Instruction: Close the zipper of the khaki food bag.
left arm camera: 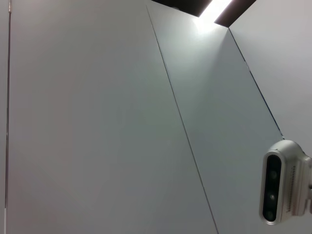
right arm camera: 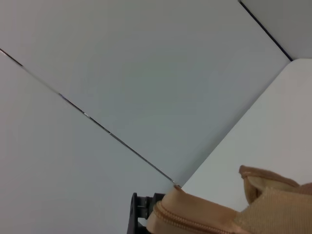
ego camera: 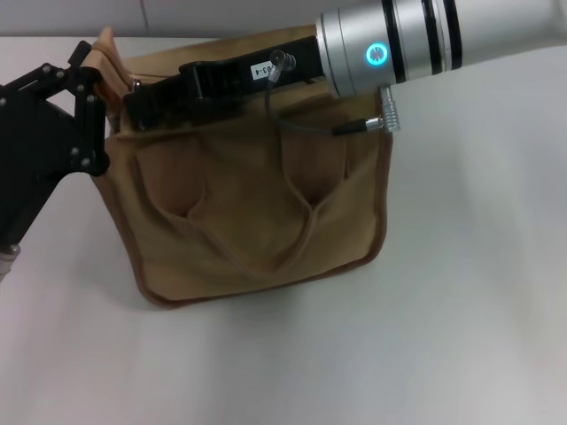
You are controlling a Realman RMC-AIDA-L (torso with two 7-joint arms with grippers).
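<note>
With the right gripper [ego camera: 142,104] reaching along the khaki food bag's [ego camera: 252,208] top toward 9 o'clock, the zipper [right arm camera: 187,223] runs 3-to-9 beneath it; left gripper [ego camera: 89,115] holds that corner; left fingers shut, right fingers partly open and closing.

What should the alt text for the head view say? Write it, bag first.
A khaki food bag lies on a white table, its front pocket facing the camera. The right arm reaches across the bag's top edge, its black claw near the left corner. The left claw sits at the bag's left side.
</note>
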